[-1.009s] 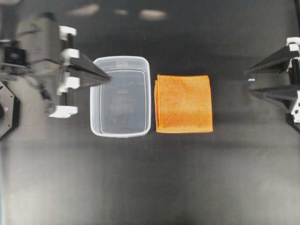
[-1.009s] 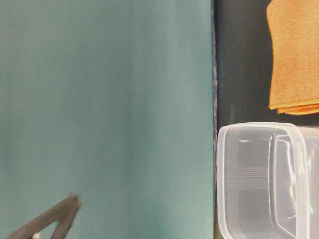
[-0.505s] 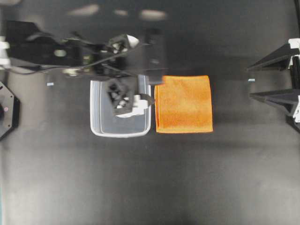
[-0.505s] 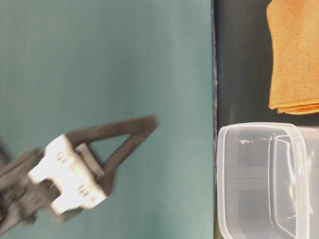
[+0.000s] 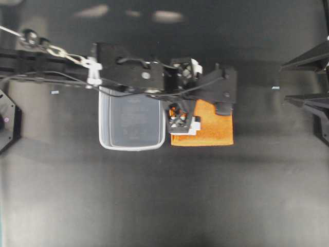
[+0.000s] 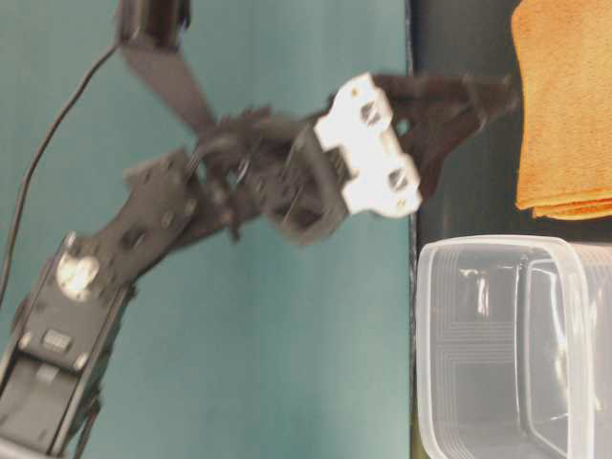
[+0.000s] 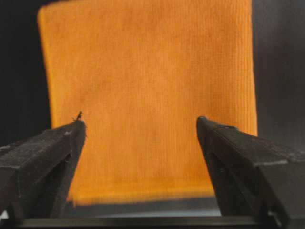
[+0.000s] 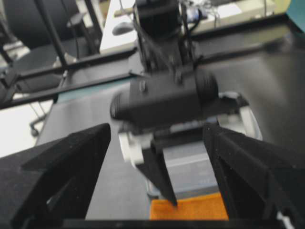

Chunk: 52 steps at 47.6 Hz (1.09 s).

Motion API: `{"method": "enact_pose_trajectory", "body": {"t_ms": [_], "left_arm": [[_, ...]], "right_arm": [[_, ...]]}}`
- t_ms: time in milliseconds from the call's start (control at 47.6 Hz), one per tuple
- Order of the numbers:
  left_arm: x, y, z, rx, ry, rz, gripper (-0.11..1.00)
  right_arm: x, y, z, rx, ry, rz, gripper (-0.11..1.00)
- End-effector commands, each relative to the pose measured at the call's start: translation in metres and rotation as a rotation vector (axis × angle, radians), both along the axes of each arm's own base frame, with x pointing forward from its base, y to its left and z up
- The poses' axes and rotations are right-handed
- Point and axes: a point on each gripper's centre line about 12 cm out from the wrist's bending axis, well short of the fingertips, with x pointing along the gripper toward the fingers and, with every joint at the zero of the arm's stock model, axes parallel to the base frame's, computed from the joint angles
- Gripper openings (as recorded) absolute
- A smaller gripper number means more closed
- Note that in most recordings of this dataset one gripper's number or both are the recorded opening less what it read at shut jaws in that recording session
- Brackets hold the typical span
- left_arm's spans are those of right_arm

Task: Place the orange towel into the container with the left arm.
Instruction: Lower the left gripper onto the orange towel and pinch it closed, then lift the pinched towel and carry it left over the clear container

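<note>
Towel (image 5: 213,128) of bright orange is seen lying flat and folded on the black table (image 5: 164,195). Its place is at 3 o'clock from the container (image 5: 132,116), just beside it, and the two may be touching along one edge, though this cannot be told for sure. The container is a clear plastic tub with rounded corners, and nothing is seen inside it.

The left arm (image 5: 128,77) is stretched out from 9 o'clock, passing over the far rim of the container. Its left gripper (image 5: 205,110) is held above the towel and covers the towel's left and top parts in the overhead view. In the left wrist view, the two black fingers (image 7: 45,152) are seen spread wide apart, with the orange cloth showing between them. Nothing is grasped by this gripper. Whether the fingertips are touching the cloth cannot be told.

The right gripper (image 5: 308,82) is kept at the 3 o'clock edge of the table, well apart from the towel. Its two pointed fingers (image 8: 62,171) are also spread wide, and nothing is held between them. Through that gap, the left gripper is seen a little blurred, with a strip of towel under it.

In the table-level view, the towel is seen at the upper right and the container at the lower right.
</note>
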Motion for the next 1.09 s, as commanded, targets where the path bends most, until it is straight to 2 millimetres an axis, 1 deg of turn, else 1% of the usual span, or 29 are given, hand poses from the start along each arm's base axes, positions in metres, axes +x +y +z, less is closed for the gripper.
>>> {"method": "enact_pose_trajectory", "body": {"t_ms": [0,105,189,336,421,568,652,736,799,925,1009,1051,1072], "left_arm": [[0.013,0.002,-0.012,0.002,0.005,0.003,0.90],[0.023,0.003,-0.029,0.002,0.020,0.002,0.90],[0.027,0.003,-0.040,0.002,0.035,0.002,0.90],[0.027,0.004,-0.055,0.001,0.064,0.006,0.90],[0.024,0.000,-0.066,-0.001,0.087,0.001,0.90],[0.020,-0.006,-0.072,-0.001,0.101,-0.011,0.89],[0.020,-0.007,-0.072,-0.003,0.101,-0.010,0.85],[0.021,-0.008,-0.072,-0.003,0.099,-0.012,0.76],[0.020,-0.009,-0.071,0.000,0.100,-0.019,0.63],[0.021,-0.013,-0.070,0.005,0.097,-0.036,0.31],[0.022,-0.015,-0.065,0.008,0.086,-0.042,0.12],[0.023,-0.017,-0.055,0.007,0.073,-0.044,0.07],[0.022,-0.017,-0.051,0.007,0.066,-0.044,0.06]], "right_arm": [[0.001,0.002,0.004,0.004,-0.018,0.008,0.76],[0.002,0.002,0.005,0.004,-0.025,0.013,0.76],[0.002,0.003,0.005,0.006,-0.031,0.015,0.76],[0.002,0.003,0.006,0.004,-0.035,0.015,0.76],[0.002,0.003,0.004,0.006,-0.028,0.015,0.76],[0.003,0.003,0.002,0.006,-0.020,0.015,0.76],[0.003,0.003,0.002,0.006,-0.020,0.015,0.76],[0.003,0.003,0.002,0.004,-0.020,0.016,0.76],[0.003,0.003,0.002,0.003,-0.020,0.016,0.76],[0.003,0.003,0.003,0.004,-0.022,0.016,0.76],[0.002,0.003,0.004,0.006,-0.026,0.015,0.76],[0.002,0.003,0.004,0.004,-0.029,0.016,0.76],[0.002,0.003,0.005,0.003,-0.034,0.016,0.76]]}}
